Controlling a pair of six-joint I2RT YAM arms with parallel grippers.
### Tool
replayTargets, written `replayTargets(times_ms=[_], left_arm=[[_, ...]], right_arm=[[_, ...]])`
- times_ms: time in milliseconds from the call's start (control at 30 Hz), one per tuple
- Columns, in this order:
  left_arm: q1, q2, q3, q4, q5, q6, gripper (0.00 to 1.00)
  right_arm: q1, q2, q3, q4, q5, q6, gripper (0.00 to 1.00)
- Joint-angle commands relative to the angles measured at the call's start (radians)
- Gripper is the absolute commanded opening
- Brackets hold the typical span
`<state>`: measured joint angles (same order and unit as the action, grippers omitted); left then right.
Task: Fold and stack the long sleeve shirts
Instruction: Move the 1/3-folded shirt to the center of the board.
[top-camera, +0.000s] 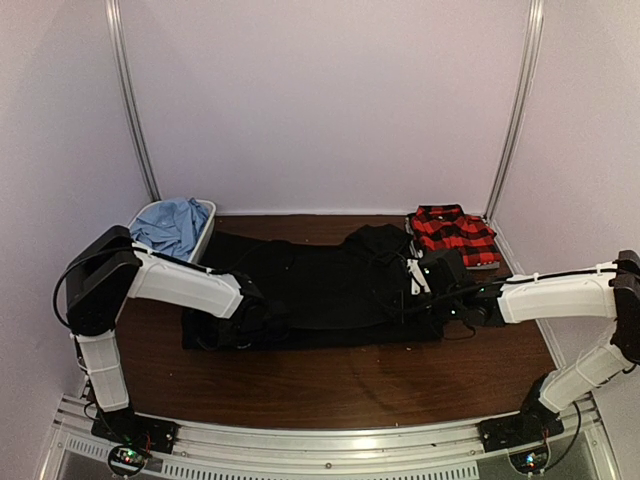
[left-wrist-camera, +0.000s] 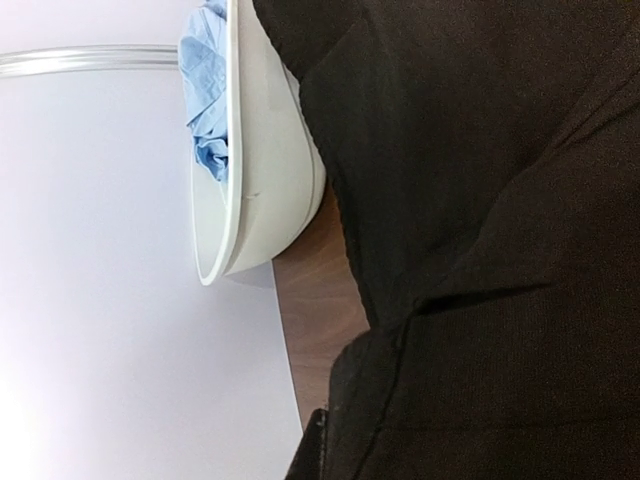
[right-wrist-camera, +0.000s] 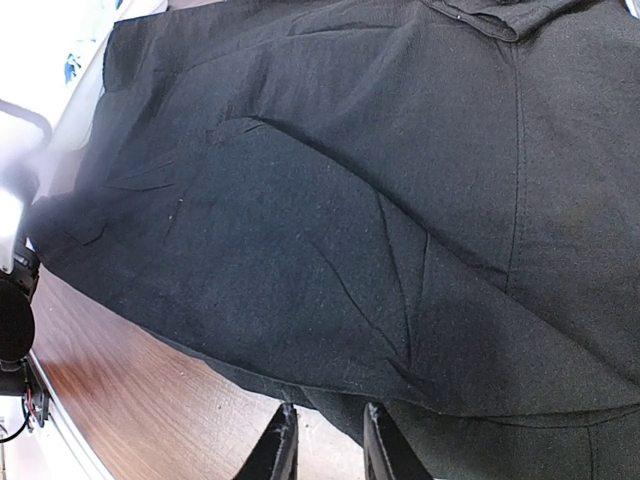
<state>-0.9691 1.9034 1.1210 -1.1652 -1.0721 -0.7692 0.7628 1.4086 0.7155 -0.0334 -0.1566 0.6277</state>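
Soft, even light falls from above in the overhead view. The pale walls (top-camera: 320, 100) take a violet tint, and the black cloth shirt (top-camera: 330, 285) is a nearly featureless dark mass. From my left wrist the wall burns out to white and the white plastic basket (left-wrist-camera: 270, 180) glares. From my right wrist the top left corner is overexposed and blurred. The brown wooden desk (right-wrist-camera: 130, 400) carries a sheen, and my right pincer (right-wrist-camera: 327, 425) looks dark and soft-edged.
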Motion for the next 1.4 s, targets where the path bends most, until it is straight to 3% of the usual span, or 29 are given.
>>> replayTargets(times_ms=[0, 200, 700, 867, 1033, 1367], left_arm=[[0.002, 0.030, -0.006, 0.028, 0.044, 0.025, 0.04], [-0.018, 0.045, -0.013, 0.040, 0.153, 0.035, 0.28], [-0.122, -0.059, -0.008, 0.006, 0.370, 0.023, 0.65], [-0.147, -0.133, -0.014, 0.063, 0.442, 0.059, 0.69], [-0.140, -0.216, -0.007, 0.277, 0.539, 0.171, 0.73], [0.100, -0.300, -0.106, 0.694, 0.787, 0.290, 0.73]], right_arm=[[0.003, 0.012, 0.002, 0.009, 0.005, -0.002, 0.24], [0.004, 0.020, 0.012, 0.003, 0.006, -0.007, 0.24], [-0.007, -0.006, 0.089, -0.136, 0.142, -0.077, 0.24], [-0.031, -0.013, 0.094, -0.145, 0.146, -0.092, 0.24], [-0.082, 0.005, 0.094, -0.135, 0.128, -0.111, 0.24], [-0.100, 0.148, 0.116, -0.106, 0.042, -0.143, 0.24]])
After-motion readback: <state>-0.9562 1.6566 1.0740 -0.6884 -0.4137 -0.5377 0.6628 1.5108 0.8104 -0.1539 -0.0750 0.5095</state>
